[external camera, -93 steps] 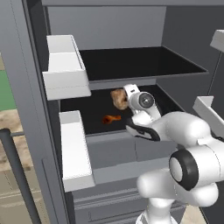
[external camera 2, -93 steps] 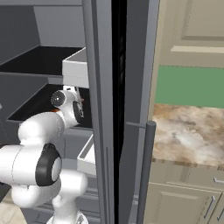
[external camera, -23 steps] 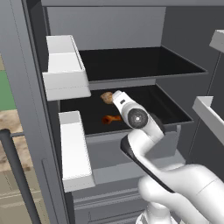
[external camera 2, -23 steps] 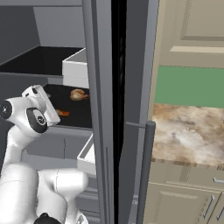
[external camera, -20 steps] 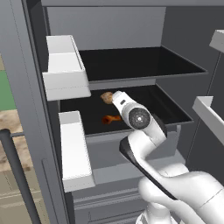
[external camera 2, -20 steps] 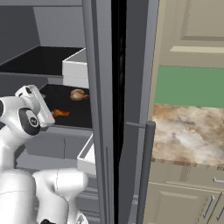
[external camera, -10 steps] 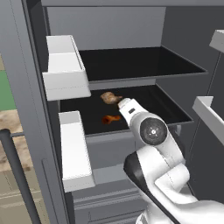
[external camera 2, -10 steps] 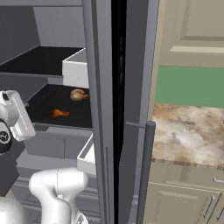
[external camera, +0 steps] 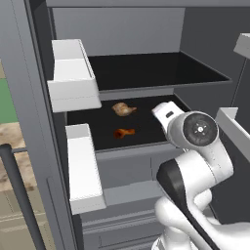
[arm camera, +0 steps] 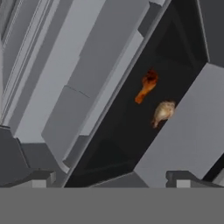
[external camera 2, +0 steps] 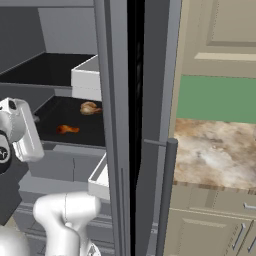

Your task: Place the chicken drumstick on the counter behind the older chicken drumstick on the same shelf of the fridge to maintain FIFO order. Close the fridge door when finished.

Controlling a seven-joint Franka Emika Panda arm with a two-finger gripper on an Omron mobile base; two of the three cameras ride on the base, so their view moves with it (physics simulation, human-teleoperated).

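Backing out of fridge [external camera: 146, 63]: jaws [arm camera: 111, 177] wide, empty. Chicken drumstick [external camera: 123, 109] now on shelf [external camera: 146, 128], at 12 o'clock behind older chicken drumstick [external camera: 124, 132]. Placement looks done; fridge door [external camera 2: 117, 125] remains.

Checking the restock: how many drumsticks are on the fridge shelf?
2, both on the lower shelf: the golden-brown drumstick at the back, the orange-red drumstick nearer the front lip.

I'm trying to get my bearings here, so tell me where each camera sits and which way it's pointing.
Left base view: behind the arm's left, facing the open fridge; white arm lower right.
Right base view: behind its right, past the fridge door to the counter.
Hand view: on the hand, open gripper low.
All share the chicken drumstick behind the older chicken drumstick.
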